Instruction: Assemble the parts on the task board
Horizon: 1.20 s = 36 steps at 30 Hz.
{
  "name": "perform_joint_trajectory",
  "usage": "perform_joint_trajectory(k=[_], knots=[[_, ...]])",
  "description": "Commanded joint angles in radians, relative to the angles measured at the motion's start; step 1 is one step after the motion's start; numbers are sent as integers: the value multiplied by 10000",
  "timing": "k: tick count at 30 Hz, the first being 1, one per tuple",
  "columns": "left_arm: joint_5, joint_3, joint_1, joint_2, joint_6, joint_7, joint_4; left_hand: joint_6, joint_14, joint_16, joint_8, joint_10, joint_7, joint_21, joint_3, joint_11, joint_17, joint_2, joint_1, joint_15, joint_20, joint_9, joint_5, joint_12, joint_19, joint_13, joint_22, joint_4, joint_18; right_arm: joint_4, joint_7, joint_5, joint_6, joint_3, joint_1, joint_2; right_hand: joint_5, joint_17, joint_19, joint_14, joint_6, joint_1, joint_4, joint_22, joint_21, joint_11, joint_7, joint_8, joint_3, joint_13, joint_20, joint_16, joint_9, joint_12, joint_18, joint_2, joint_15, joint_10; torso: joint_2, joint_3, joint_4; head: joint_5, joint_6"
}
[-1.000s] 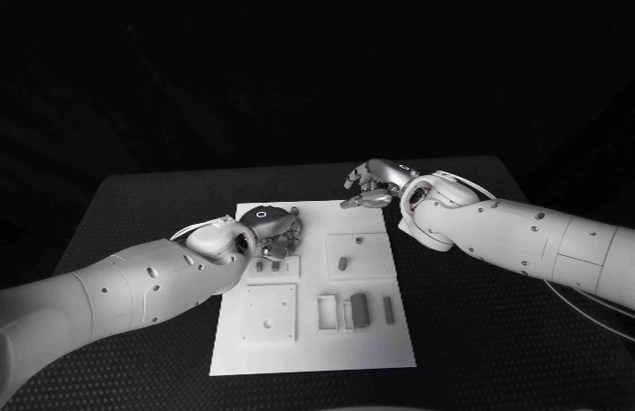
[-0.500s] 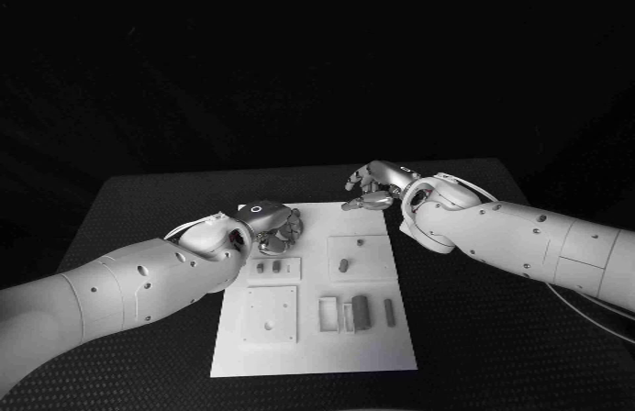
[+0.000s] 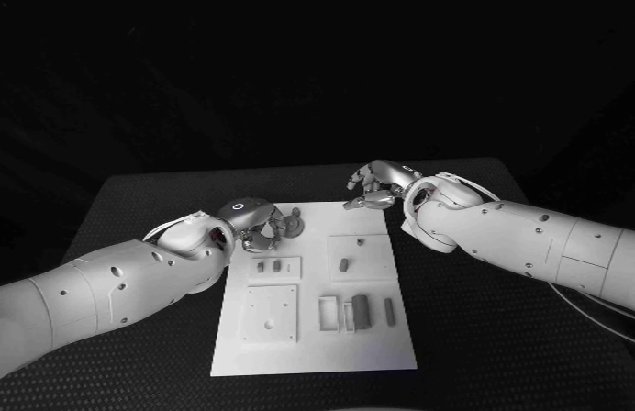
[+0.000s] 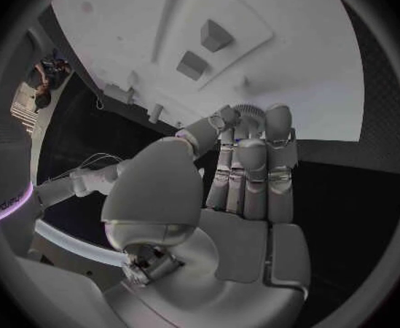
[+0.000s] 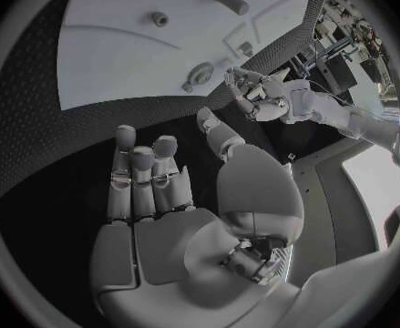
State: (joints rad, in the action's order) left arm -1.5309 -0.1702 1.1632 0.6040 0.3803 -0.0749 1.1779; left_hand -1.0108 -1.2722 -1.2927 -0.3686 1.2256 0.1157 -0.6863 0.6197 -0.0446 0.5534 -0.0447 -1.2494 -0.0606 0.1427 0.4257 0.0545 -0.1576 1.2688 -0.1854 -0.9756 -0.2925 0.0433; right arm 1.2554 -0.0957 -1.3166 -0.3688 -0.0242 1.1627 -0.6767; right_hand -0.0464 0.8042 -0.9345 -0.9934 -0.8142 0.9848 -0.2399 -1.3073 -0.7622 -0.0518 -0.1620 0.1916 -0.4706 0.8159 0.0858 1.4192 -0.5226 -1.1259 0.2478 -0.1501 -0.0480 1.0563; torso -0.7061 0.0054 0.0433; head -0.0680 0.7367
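Observation:
The white task board (image 3: 312, 354) lies in the middle of the table. A small round ridged part (image 3: 294, 216) sits at its far left corner, also seen from the wrists (image 4: 248, 111) (image 5: 200, 73). My left hand (image 3: 254, 222) hovers right beside it, thumb and fingertips (image 4: 277, 118) reaching to either side; the right wrist view shows a narrow gap between them and the part. My right hand (image 3: 374, 187) hangs open over the black table just past the board's far right corner, fingers (image 5: 140, 171) spread and holding nothing.
On the board, a small plate carries two short grey pieces (image 3: 272, 266). A square plate has one peg (image 3: 343, 264), and another square plate (image 3: 269, 315) has a hole. Grey cylinders lie near the front right. Black table surrounds the board.
My left hand has drawn away from the round part, moving left. The round part and my right hand stayed put.

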Motion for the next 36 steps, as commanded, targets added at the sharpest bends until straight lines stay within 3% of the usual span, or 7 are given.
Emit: perform_joint_trajectory(k=[1,12,29,36], knots=[[105,3,-2,126,-236,11,155,-76,-34,23,-43,378,19,59,53,-26,-9,54,15,-59,66,17,32,-42,14,-235,-15,20,953,13,76,-26,42,5,-5,-18,-27,-13,-4,-14,4,-1,-13,-148,17,-3,-43,49,52,-17,7,31,12,-38,140,77,-58,-24,-2,-10,6,-2,11],[125,-4,-3,324,-575,121,224,-85,-35,23,-43,388,17,63,54,-24,-10,49,25,-61,73,19,31,-35,16,-248,-20,18,945,22,72,-26,42,5,-6,-31,-27,-15,-5,-14,5,-3,-15,-148,18,-3,-43,49,53,-19,7,32,14,-40,140,78,-58,-24,-8,-6,-10,33,14],[116,-10,-5,253,-781,154,165,-88,-29,33,-38,400,16,73,59,-21,-16,60,37,-64,81,21,29,-25,11,-267,-26,19,932,25,74,-26,46,5,-6,-42,-27,-18,-5,-13,6,-3,-20,-147,18,-3,-43,49,54,-23,6,33,16,-42,140,79,-58,-25,-18,23,-27,36,36],[35,-14,-7,205,-806,168,148,-87,-27,36,-36,401,16,77,59,-20,-19,59,41,-64,84,21,28,-20,9,-273,-27,18,928,34,72,-26,44,5,-6,-45,-27,-19,-5,-13,7,-4,-21,-147,19,-3,-43,49,54,-24,6,33,17,-42,140,80,-58,-26,-15,18,-19,24,44]])
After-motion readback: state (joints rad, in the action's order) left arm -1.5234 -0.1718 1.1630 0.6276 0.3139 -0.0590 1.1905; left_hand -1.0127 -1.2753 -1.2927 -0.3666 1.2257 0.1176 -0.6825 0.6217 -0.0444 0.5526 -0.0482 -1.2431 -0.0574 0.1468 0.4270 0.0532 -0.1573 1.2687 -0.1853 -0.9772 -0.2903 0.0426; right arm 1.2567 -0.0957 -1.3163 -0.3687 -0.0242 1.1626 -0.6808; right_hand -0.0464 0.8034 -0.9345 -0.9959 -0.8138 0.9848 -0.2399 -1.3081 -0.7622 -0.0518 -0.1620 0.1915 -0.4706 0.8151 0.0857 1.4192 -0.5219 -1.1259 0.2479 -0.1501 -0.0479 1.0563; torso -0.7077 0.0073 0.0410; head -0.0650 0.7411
